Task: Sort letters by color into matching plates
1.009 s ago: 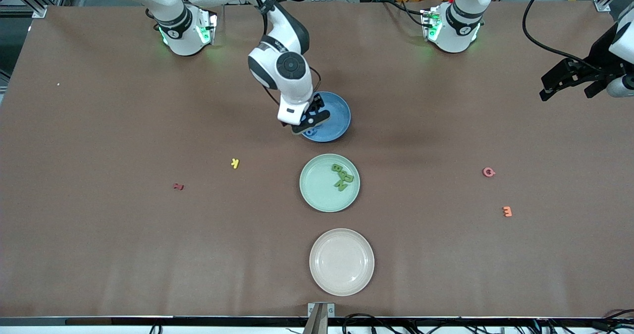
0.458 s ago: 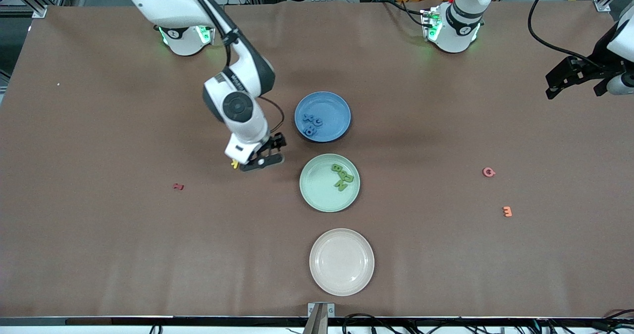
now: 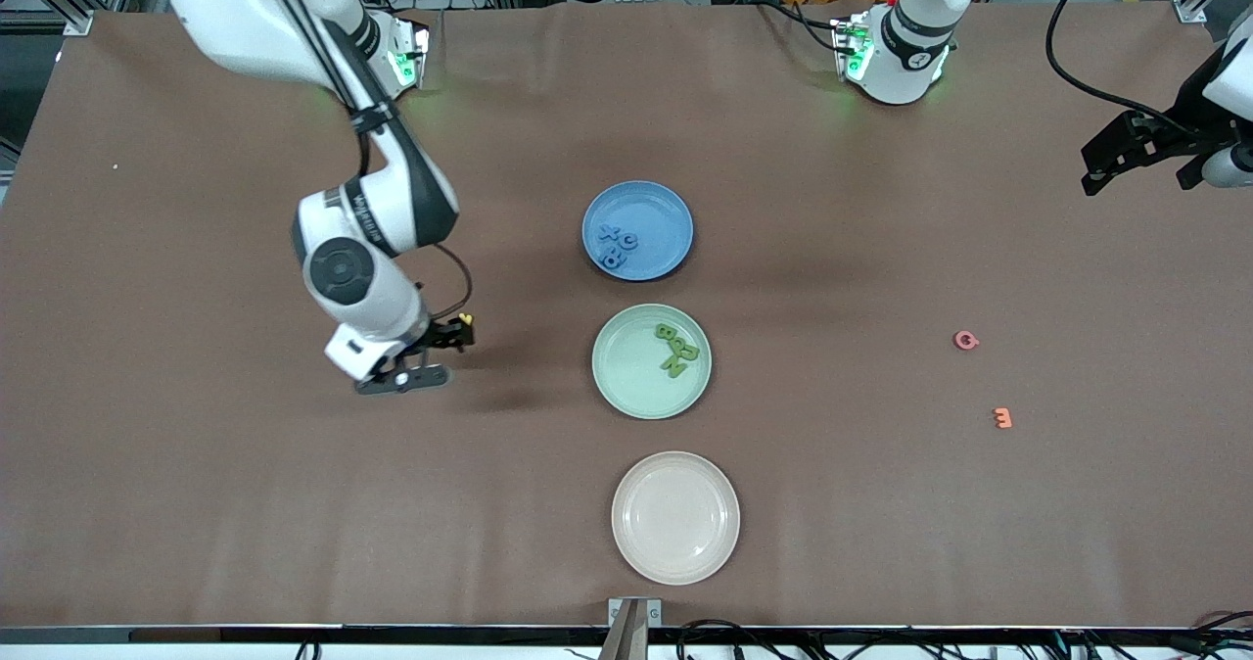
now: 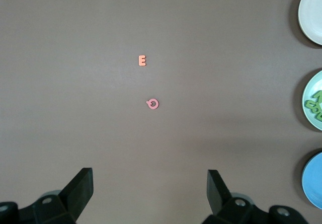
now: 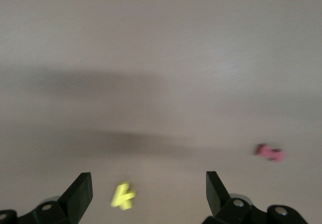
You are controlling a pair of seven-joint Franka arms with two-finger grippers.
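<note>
The blue plate (image 3: 654,212) holds blue letters (image 3: 617,243). Nearer the camera, the mint green plate (image 3: 626,371) holds green letters (image 3: 676,350); both plates show at the edge of the left wrist view, the green plate (image 4: 311,85) and the blue plate (image 4: 315,189). My right gripper (image 3: 428,356) hangs open and empty over bare table toward the right arm's end, beside the yellow K (image 3: 467,320). In the right wrist view the gripper (image 5: 148,183) has the K (image 5: 122,196) below its open jaws. My left gripper (image 3: 1126,165) waits open and empty, high over the left arm's end (image 4: 150,178).
A cream plate (image 3: 675,517) lies nearest the camera, in line with the other two. A pink letter (image 3: 966,340) and an orange E (image 3: 1001,417) lie toward the left arm's end. A red letter (image 5: 269,152) lies on the table near my right gripper.
My right arm swung from over the blue plate toward its own end of the table, past the yellow K, uncovering the blue letters. The left arm barely moved.
</note>
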